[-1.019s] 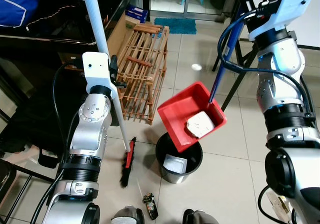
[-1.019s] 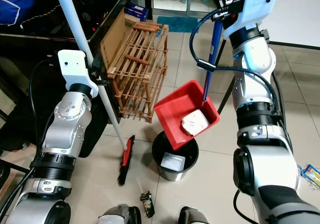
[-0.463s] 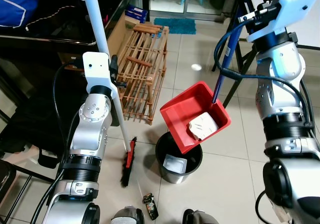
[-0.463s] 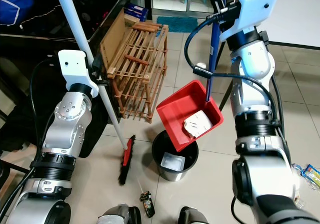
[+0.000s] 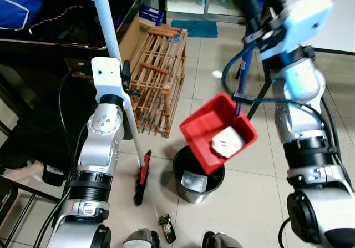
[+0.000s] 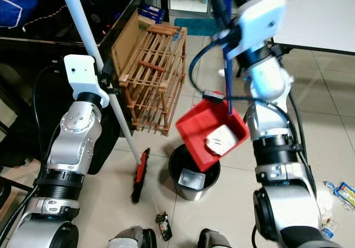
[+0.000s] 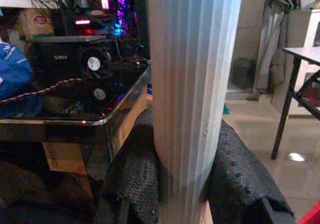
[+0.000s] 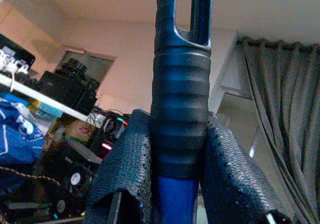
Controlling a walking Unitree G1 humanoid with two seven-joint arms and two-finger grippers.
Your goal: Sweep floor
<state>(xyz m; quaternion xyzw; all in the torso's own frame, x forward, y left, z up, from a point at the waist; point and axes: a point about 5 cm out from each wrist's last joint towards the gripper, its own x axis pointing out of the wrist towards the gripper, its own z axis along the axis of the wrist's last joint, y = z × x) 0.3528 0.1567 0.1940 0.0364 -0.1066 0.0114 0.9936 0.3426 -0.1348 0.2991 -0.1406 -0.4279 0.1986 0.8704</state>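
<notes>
Red dustpan tipped over the bin, broom parked on the tiles.

The right gripper (image 8: pixel 172 184) has its black fingers (image 8: pixel 125 169) squeezed tight on the ribbed blue handle (image 8: pixel 180 108) of the red plastic dustpan (image 5: pixel 213 128), which hangs tilted right above the round black bin (image 5: pixel 198 176), with a crumpled white paper wad (image 5: pixel 226 143) sitting in its lower corner. There's a clear plastic container down inside the bin. The left gripper (image 7: pixel 182 184) is clamped on the pale ribbed broom pole (image 5: pixel 113 54); the pole slants down to the red-and-black brush head (image 5: pixel 142 179), which rests on the beige tile floor (image 5: pixel 249 203) just left of the bin. A slatted wooden rack (image 5: pixel 161 76) stands behind, near the pole.
</notes>
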